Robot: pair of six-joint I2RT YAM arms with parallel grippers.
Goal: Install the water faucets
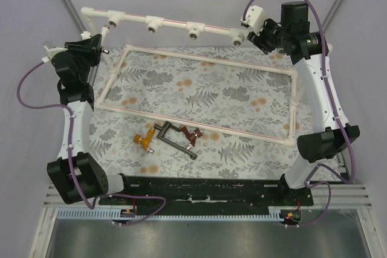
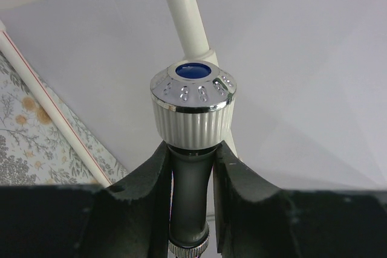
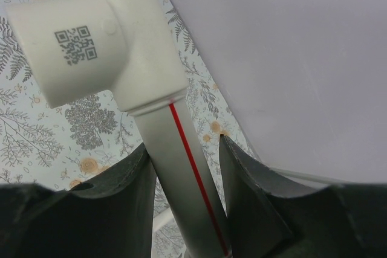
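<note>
My left gripper (image 1: 95, 45) (image 2: 190, 149) is shut on the dark grey stem of a faucet (image 2: 192, 110) with a white ribbed knob, chrome cap and blue dot. It holds it by the left end of the white pipe rail (image 1: 175, 23). My right gripper (image 1: 261, 30) (image 3: 184, 143) is shut on the rail's right end, a white pipe (image 3: 172, 149) with a red line below a QR-marked fitting (image 3: 91, 46). The orange-yellow faucet (image 1: 144, 139), the larger dark grey faucet (image 1: 173, 139) and the red-brown faucet (image 1: 192, 136) lie together on the mat at the front.
A rectangular white pipe frame (image 1: 205, 58) lies on the leaf-patterned mat (image 1: 230, 95). The rail has several metal-ringed tee sockets (image 1: 153, 26) facing forward. Grey tent walls stand behind it. A black base plate (image 1: 199, 188) runs along the near edge.
</note>
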